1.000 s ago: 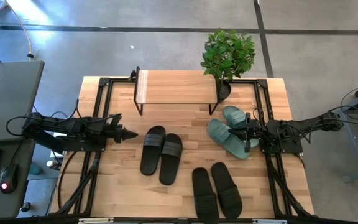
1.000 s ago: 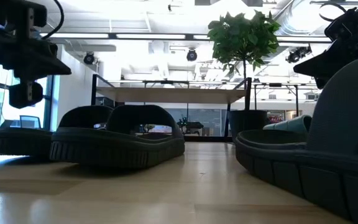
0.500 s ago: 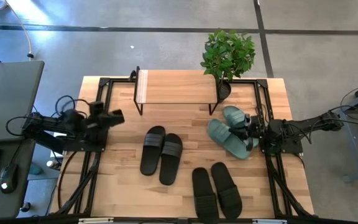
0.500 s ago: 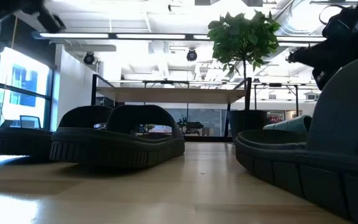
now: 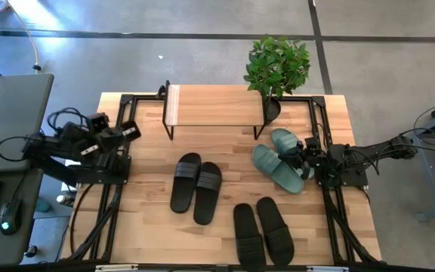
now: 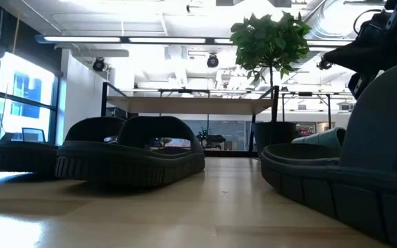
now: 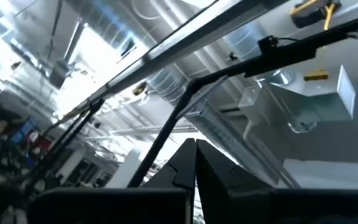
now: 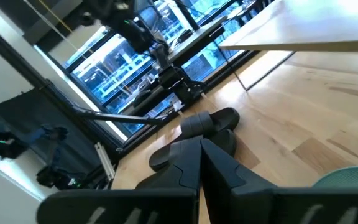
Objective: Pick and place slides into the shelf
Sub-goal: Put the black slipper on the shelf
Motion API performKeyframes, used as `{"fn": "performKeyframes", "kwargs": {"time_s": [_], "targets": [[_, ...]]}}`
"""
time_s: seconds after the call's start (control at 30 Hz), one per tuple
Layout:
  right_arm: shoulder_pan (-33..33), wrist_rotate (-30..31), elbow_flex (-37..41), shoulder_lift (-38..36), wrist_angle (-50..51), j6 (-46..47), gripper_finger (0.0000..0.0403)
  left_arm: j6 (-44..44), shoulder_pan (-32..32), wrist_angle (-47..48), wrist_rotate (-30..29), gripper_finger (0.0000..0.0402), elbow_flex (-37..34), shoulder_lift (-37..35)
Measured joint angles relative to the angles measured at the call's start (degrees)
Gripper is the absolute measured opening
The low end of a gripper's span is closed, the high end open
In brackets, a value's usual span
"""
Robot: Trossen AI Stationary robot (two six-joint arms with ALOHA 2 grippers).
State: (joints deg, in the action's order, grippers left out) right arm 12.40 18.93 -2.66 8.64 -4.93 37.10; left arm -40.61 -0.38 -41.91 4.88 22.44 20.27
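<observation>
Shelf (image 5: 214,105) stands at the far edge of the table (image 5: 149,227), its plank top bare, black legs at both ends. A potted plant (image 5: 277,66) sits just beside the shelf's right end; its pot touches or nearly touches the right leg, and the foliage overhangs that corner.

Slides, all on the tabletop, none on the shelf:
- black pair (image 5: 195,182) at mid-table, side by side, tilted slightly, in front of the shelf.
- second black pair (image 5: 263,231) nearer the front edge, right of centre.
- green pair (image 5: 282,161) at the right, below the plant, one slide partly overlapping the other.

Right gripper (image 5: 306,157) hovers well above the right side of the table, over the green pair, fingers pressed together and holding nothing. In the right wrist view the closed fingers (image 8: 197,163) point across the table toward the mid-table black pair, with the shelf plank off to one side.

Left gripper (image 5: 129,130) is drawn back over the left table frame, tilted upward, well apart from every slide. The left wrist view shows its fingers (image 7: 194,165) closed tip to tip against ceiling beams and ducts; empty.

Low view: black slides in the foreground leave most of the shelf in view; a slide fills the right side.

Desk with a mouse (image 5: 6,224) left of the table.
</observation>
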Motion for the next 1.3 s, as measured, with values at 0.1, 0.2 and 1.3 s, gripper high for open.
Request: {"fn": "performKeyframes", "kwargs": {"time_s": [0.1,0.2,1.3], "targets": [[0.0,1.11,0.0,0.0,0.17,-0.02,0.0,4.62,-0.01,3.8,5.06,0.0001,8.64,5.51],[0.0,2.25,-0.04,0.0,1.13,-0.02,0.0,6.65,-0.05,8.13,9.44,0.0001,17.94,12.14],[0.0,2.16,-0.1,0.01,4.4,0.01,0.0,11.14,-20.36,131.18,-30.68,0.0,72.31,74.38]]}}
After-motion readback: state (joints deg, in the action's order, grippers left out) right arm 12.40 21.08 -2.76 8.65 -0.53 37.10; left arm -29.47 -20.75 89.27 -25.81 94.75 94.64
